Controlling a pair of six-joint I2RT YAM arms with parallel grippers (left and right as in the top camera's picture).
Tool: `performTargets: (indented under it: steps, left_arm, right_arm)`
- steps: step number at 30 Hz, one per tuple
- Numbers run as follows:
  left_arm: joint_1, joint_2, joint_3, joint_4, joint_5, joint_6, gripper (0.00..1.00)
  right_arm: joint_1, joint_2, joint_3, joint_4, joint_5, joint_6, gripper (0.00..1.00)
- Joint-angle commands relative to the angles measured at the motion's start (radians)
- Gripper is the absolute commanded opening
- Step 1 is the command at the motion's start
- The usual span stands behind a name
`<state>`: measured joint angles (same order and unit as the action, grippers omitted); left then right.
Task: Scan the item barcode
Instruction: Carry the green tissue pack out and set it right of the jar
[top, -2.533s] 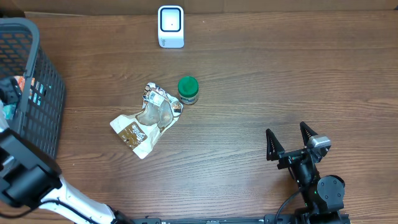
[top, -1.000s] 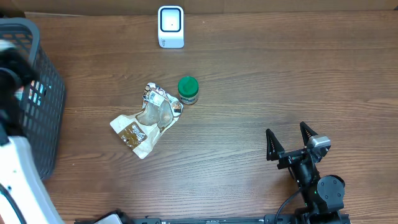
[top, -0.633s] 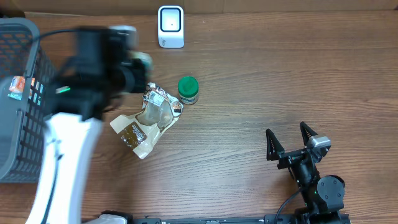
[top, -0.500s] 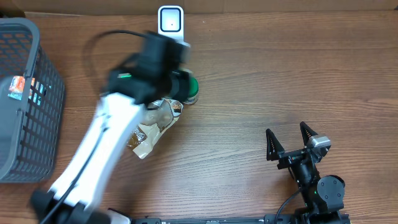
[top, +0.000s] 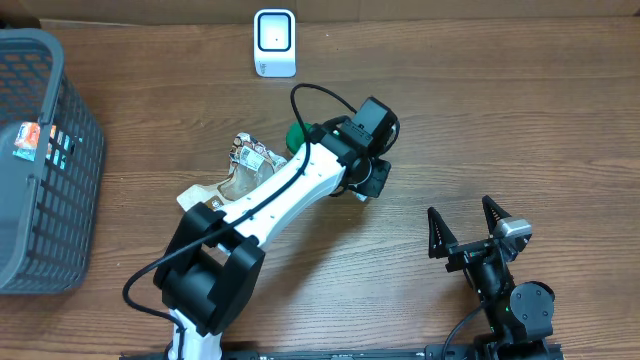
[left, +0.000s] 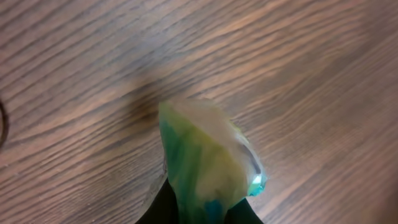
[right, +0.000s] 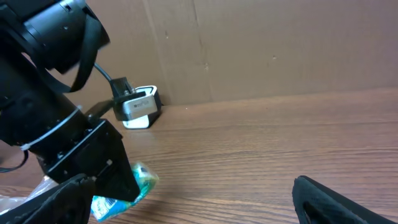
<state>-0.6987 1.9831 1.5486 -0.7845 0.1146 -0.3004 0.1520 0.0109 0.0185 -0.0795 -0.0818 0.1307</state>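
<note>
Between the left jaws sits a blurry green packet (left: 208, 162) (print unreadable).

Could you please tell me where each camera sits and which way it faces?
Overhead: above the table, looking straight down at scanner, basket, left arm and the open right claw.
Left wrist: on the left arm, looking down at the table past the left claw, shut on a packet.
Right wrist: low behind the right claw, facing across the table toward the scanner and back wall; both fingertips show.
Shared: right wrist also sees that packet.
</note>
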Motion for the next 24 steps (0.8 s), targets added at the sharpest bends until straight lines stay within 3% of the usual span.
performTargets:
  steps: [1,7,9,10,14,16,21,24]
  left_arm:
    - [0.039,0.003,0.001,0.005,-0.060,-0.099,0.05]
    - [0.096,0.002,0.002,-0.013,-0.063,-0.108,0.06]
    - [0.107,0.002,0.005,-0.031,-0.064,-0.106,0.11]
    - [0.114,0.003,0.006,-0.043,-0.067,-0.099,0.17]
    - [0.122,0.002,0.006,-0.058,-0.066,-0.085,0.54]
    - [0.122,0.002,0.014,-0.068,-0.066,-0.071,0.65]
    - [0.130,-0.011,0.150,-0.183,-0.068,-0.012,0.72]
    - [0.155,-0.026,0.324,-0.307,-0.074,0.041,0.87]
  right_arm:
    - [-0.001,-0.008,-0.011,0.004,-0.005,0.002,1.00]
    - [-0.001,-0.008,-0.011,0.004,-0.005,0.002,1.00]
    - [-0.001,-0.008,-0.011,0.004,-0.005,0.002,1.00]
    - [-0.001,-0.008,-0.011,0.004,-0.005,0.002,1.00]
    - [-0.001,-0.008,-0.011,0.004,-0.005,0.002,1.00]
    - [-0.001,-0.008,-0.011,0.004,-0.005,0.002,1.00]
    - [-0.001,-0.008,-0.011,0.004,-0.005,0.002,1.00]
    - [-0.001,-0.008,-0.011,0.004,-0.005,0.002,1.00]
